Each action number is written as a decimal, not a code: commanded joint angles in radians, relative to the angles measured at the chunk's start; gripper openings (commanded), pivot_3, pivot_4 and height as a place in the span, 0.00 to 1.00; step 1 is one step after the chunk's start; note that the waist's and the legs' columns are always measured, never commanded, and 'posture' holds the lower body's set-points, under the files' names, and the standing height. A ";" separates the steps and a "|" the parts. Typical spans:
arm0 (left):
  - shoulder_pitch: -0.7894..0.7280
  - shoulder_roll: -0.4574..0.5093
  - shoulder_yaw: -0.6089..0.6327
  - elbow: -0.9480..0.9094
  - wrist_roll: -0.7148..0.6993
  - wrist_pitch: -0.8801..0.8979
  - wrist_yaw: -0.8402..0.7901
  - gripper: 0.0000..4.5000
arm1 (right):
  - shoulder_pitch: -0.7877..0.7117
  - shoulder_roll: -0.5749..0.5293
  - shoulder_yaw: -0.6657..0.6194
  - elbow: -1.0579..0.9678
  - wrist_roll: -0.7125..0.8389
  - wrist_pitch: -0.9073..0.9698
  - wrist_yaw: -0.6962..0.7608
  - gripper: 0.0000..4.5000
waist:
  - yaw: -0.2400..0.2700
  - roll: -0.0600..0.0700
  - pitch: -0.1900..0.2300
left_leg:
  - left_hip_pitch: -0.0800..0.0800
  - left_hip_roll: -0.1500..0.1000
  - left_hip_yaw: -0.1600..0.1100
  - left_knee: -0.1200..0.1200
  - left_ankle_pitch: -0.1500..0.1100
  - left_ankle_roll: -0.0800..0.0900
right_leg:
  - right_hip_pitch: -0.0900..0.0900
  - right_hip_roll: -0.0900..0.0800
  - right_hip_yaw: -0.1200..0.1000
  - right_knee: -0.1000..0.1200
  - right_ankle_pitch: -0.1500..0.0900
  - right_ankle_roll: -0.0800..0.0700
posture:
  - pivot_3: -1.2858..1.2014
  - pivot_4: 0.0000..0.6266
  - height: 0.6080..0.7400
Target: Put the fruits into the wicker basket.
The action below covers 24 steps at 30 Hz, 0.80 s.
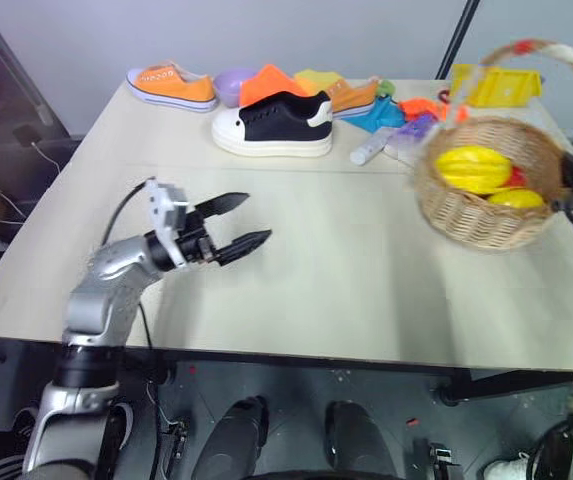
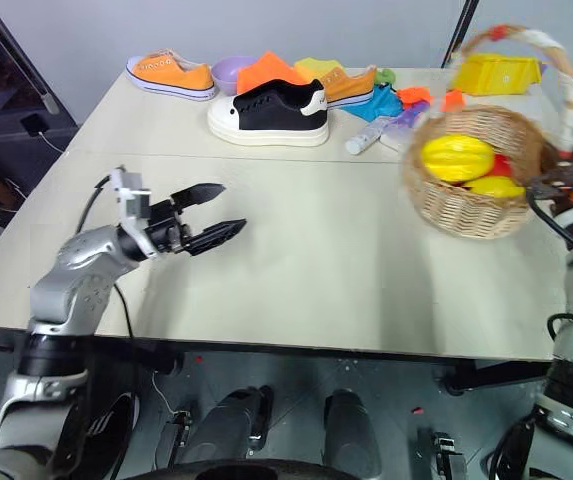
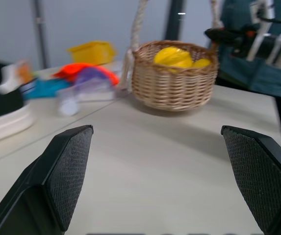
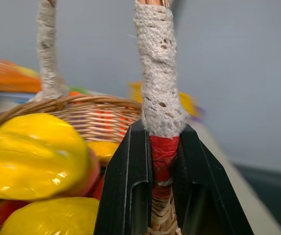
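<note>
My right hand [image 4: 162, 161] was clamped tight on the base of the basket [image 1: 486, 205] handle [image 4: 161, 83], right where the white wrap meets the red end, with the handle standing upright between my fingers. Both yellow fruits, the ribbed one [image 1: 474, 168] and the smooth oval one [image 1: 515, 198], were already sitting inside the basket on the table's [image 1: 326, 280] right side, so I judged the task done or nearly so. My left hand [image 1: 238, 222] hovered wide open and empty over the left of the table, pointing across toward the basket, well apart from it. The right hand was plainly the nearer one; any next move on the basket belonged to it.
</note>
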<state>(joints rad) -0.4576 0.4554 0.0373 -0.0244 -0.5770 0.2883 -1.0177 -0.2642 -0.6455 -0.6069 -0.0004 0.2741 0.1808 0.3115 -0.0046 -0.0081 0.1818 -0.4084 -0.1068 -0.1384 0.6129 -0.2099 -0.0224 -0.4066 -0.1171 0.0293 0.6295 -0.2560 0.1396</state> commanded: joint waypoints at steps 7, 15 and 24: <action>-0.132 -0.062 -0.066 0.155 0.052 -0.074 -0.121 1.00 | 0.066 0.032 -0.108 -0.049 -0.021 -0.057 -0.156 0.00 | -0.013 0.001 -0.001 | 0.000 0.000 0.000 0.000 0.000 0.000 | 0.000 0.000 0.000 0.001 0.000 0.000 | 0.52 0.24 1.00; -0.108 -0.057 -0.052 0.149 0.063 -0.065 -0.127 1.00 | 0.089 0.087 -0.066 -0.061 -0.013 -0.073 -0.177 0.32 | -0.011 0.002 -0.001 | 0.001 0.000 0.000 0.001 0.000 0.000 | 0.001 0.000 0.000 0.001 0.000 0.000 | 0.52 0.24 1.00; -0.048 -0.040 -0.023 0.115 0.062 -0.065 -0.090 1.00 | 0.182 0.107 -0.099 -0.209 0.044 -0.027 -0.168 0.99 | -0.007 0.002 -0.001 | 0.001 0.000 -0.001 0.001 0.000 0.000 | 0.001 0.001 0.000 0.001 0.000 0.000 | 0.52 0.24 1.00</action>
<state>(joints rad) -0.5172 0.4008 -0.0199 0.1281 -0.5106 0.2311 -1.1198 -0.1136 -0.5358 -0.6624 -0.1162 0.2870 0.1508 0.1256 -0.0113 -0.0059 0.1808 -0.4078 -0.1067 -0.1398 0.6132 -0.2097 -0.0221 -0.4059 -0.1165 0.0294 0.6305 -0.2561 0.1400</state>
